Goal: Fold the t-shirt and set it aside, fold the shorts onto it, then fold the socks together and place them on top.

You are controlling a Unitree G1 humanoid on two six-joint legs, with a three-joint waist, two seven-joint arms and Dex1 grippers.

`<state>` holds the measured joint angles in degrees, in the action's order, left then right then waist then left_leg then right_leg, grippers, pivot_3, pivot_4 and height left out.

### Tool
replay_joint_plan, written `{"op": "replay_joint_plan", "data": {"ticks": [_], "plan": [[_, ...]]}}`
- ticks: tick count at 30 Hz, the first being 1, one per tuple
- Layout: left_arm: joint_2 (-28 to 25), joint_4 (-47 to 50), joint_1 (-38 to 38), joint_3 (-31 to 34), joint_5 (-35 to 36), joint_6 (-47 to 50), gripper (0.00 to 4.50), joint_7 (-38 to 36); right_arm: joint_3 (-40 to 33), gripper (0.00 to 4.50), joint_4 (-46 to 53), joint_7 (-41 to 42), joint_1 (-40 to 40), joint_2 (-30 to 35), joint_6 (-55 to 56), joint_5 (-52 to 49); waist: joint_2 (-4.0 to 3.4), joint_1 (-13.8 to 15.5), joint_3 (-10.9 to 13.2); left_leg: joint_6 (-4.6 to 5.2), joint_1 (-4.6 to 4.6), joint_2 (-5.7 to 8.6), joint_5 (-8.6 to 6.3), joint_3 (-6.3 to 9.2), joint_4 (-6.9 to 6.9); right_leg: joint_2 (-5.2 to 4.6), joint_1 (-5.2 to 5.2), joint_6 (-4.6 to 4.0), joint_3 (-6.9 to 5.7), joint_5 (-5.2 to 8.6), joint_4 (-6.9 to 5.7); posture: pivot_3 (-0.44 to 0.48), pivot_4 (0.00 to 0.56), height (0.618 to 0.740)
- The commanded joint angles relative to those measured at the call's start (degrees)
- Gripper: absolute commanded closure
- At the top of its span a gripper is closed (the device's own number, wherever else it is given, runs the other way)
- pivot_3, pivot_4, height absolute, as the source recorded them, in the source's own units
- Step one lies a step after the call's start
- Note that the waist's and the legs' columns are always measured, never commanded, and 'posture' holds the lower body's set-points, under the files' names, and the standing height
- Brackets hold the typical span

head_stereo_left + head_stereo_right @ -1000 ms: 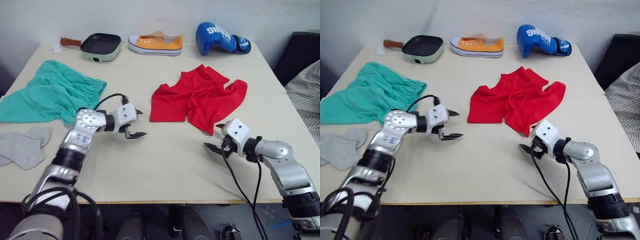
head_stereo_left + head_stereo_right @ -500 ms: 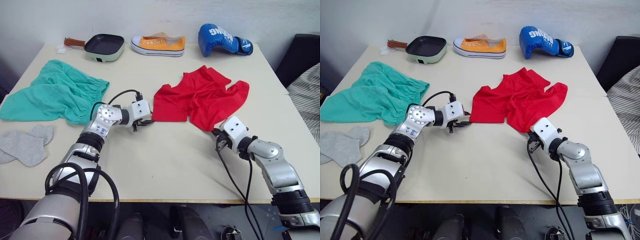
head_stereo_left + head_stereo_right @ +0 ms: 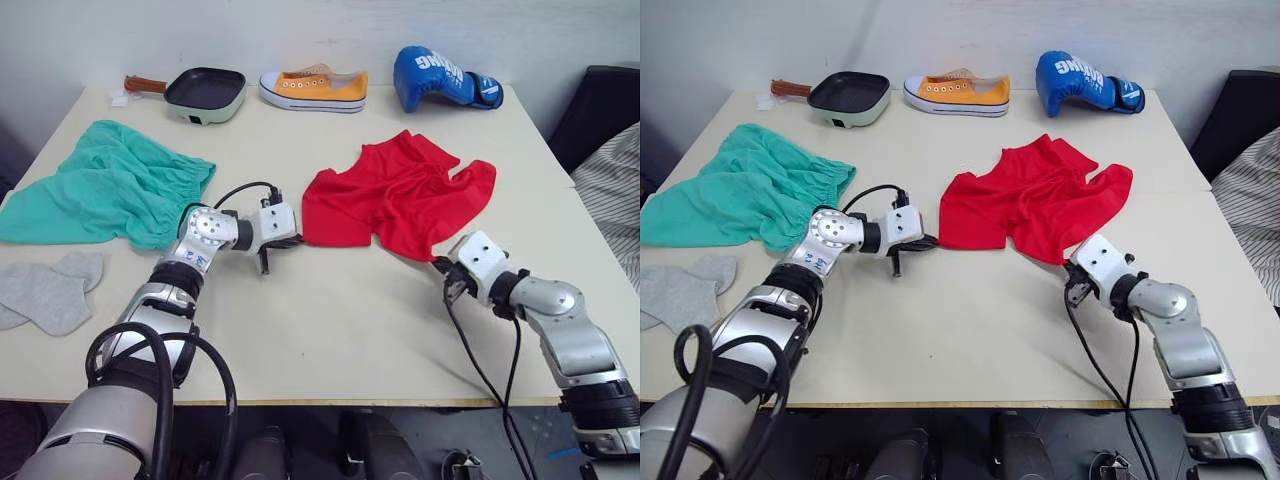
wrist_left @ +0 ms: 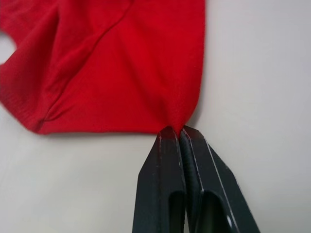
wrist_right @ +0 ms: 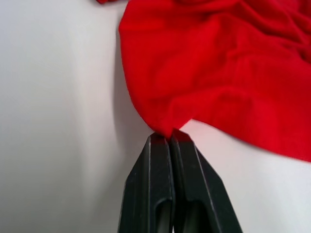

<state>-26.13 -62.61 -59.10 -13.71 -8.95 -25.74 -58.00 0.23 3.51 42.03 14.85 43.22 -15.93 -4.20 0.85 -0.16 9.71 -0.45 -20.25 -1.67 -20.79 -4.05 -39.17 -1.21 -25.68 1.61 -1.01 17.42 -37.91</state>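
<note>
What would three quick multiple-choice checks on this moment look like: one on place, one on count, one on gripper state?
1. Where do the shorts lie?
A. left of the t-shirt
B. on top of it
C. right of it

2. How many things line the far edge of the table?
A. one
B. three
C. five

3. What are the grippers doing?
A. both open above the table
B. both shut on the t-shirt's near edge
C. one holds the socks

Answers: 1 A, the teal cloth lies apart on the robot's left. 2 B, a pan, a shoe and a boxing glove. 3 B, the left gripper and right gripper each pinch red fabric.
</note>
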Motion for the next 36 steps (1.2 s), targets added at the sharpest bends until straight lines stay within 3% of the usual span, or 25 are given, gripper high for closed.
{"op": "replay_joint_plan", "data": {"ticks": [1, 3, 7, 14, 22, 26, 30, 33, 36], "plan": [[-5.69, 9.60, 4.74, 1.61, 4.13, 1.64, 4.48, -10.56, -3.91, 4.50, 3.00, 7.13, -2.53, 6.54, 6.14, -1.46, -0.03, -0.13, 0.01, 0.00, -0.01, 0.00, 0.00, -0.01, 0.00, 0.01, 0.00, 0.00, 0.01, 0.00, 0.01, 0.000, 0.150, 0.740], [-11.14, 19.34, 10.82, 2.09, 7.20, 6.26, 4.48, -17.84, -5.45, 4.50, 3.55, 12.70, -5.27, 12.22, 11.30, -1.81, -0.04, -0.23, 0.02, 0.00, 0.02, -0.04, 0.00, -0.01, 0.02, 0.04, 0.00, 0.00, 0.03, 0.00, 0.01, 0.000, 0.150, 0.740], [-21.10, 39.61, 23.61, 4.30, 13.29, 17.61, 4.48, -25.10, -7.22, 4.50, 2.01, 20.51, -10.40, 21.48, 24.26, -0.12, -0.05, -0.59, 0.02, 0.00, 0.05, -0.10, 0.00, 0.01, 0.05, 0.07, 0.02, -0.01, 0.08, 0.00, 0.03, 0.000, 0.150, 0.740], [-32.62, 65.61, 42.45, 9.82, 22.48, 36.05, 4.48, -27.55, -8.75, 4.50, 1.30, 28.57, -17.40, 27.75, 32.78, -1.15, -0.04, 0.18, 0.03, 0.11, 0.13, -0.05, -0.07, 0.09, 0.00, -0.03, 0.21, 0.00, 0.10, 0.00, 0.12, 0.000, 0.150, 0.740], [-42.06, 79.60, 58.41, 19.01, 30.33, 47.21, 4.48, -29.22, -14.45, 4.50, 2.33, 36.61, -25.61, 30.98, 32.49, -5.74, -0.04, 0.04, 0.04, 0.14, 0.15, -0.03, -0.08, 0.13, 0.04, -0.04, 0.23, -0.01, 0.11, 0.02, 0.23, 0.000, 0.150, 0.740], [-46.44, 84.10, 66.48, 25.67, 35.81, 52.95, 4.48, -32.63, -21.81, 4.50, 2.26, 44.86, -34.06, 31.86, 29.08, -9.89, -0.02, 0.14, 0.06, 0.15, 0.16, -0.02, -0.09, 0.14, 0.04, -0.03, 0.25, -0.02, 0.12, 0.03, 0.30, 0.000, 0.150, 0.740], [-46.62, 84.04, 63.42, 26.02, 41.67, 56.85, 4.48, -30.62, -22.87, 4.50, 4.64, 45.44, -32.58, 29.48, 21.39, -18.28, -0.02, 0.08, 0.06, 0.15, 0.19, 0.00, -0.08, 0.17, 0.00, -0.03, 0.31, -0.01, 0.11, 0.04, 0.30, 0.000, 0.150, 0.740], [-43.92, 79.20, 50.78, 21.06, 45.18, 62.21, 4.48, -28.77, -20.13, 4.50, 3.74, 46.58, -27.81, 29.62, 14.18, -23.67, 0.00, 0.27, 0.16, 0.16, 0.50, 0.01, -0.09, 0.19, 0.00, -0.02, 0.60, -0.01, 0.11, 0.05, 0.29, 0.000, 0.150, 0.740], [-38.77, 70.47, 36.66, 13.73, 41.58, 63.31, 4.48, -28.16, -15.16, 4.50, -0.42, 47.74, -20.00, 28.86, 8.51, -25.89, -0.06, 0.19, 0.21, 0.17, 1.05, 0.03, -0.10, 0.20, 0.08, 0.03, 1.20, 0.00, 0.11, 0.05, 0.41, 0.000, 0.150, 0.740]]}}
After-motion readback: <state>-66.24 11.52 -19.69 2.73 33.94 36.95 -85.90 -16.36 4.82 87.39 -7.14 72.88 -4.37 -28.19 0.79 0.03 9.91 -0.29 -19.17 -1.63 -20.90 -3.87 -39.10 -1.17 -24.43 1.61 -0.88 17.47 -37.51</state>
